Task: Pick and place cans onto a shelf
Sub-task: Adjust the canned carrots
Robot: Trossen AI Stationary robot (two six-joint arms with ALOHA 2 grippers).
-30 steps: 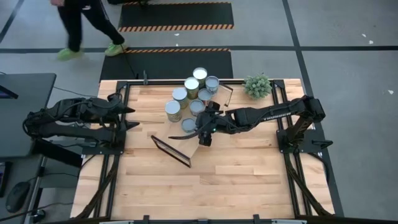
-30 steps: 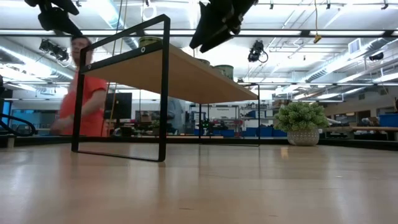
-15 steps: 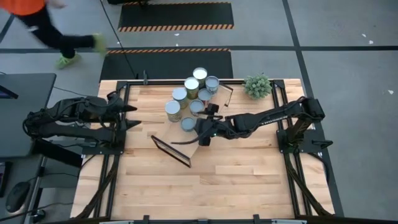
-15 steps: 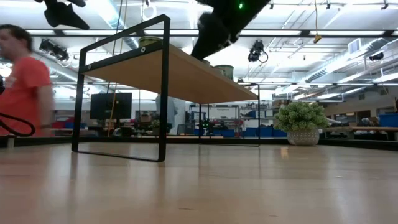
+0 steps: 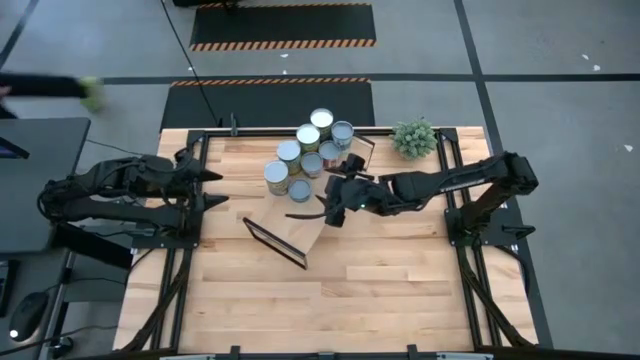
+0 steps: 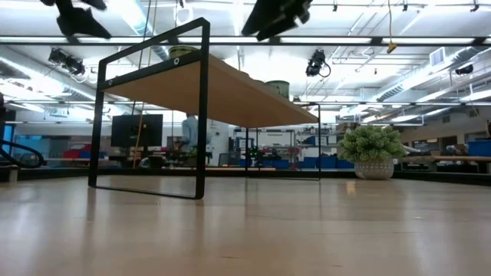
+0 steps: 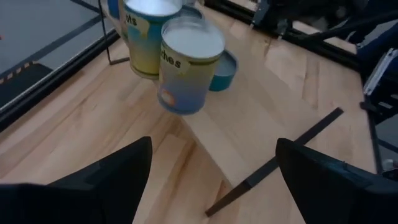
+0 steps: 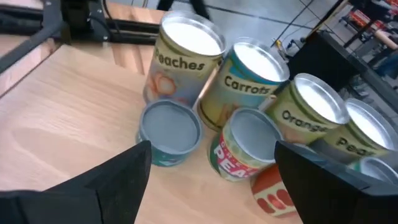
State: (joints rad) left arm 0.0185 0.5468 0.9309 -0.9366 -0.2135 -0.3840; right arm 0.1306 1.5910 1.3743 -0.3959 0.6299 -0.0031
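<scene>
Light-wood shelf stood diagonally on the slatted surface, its far end carrying the clustered cans. The right hand hovered over the shelf just beside them, fingers spread and empty, cans lying straight ahead. The left hand, also released, waited well apart, farther off.

Grey concrete floor with black hazard-striped mats. Slatted wood worktop, small green plant at its far edge. Ceiling strip lights overhead.
</scene>
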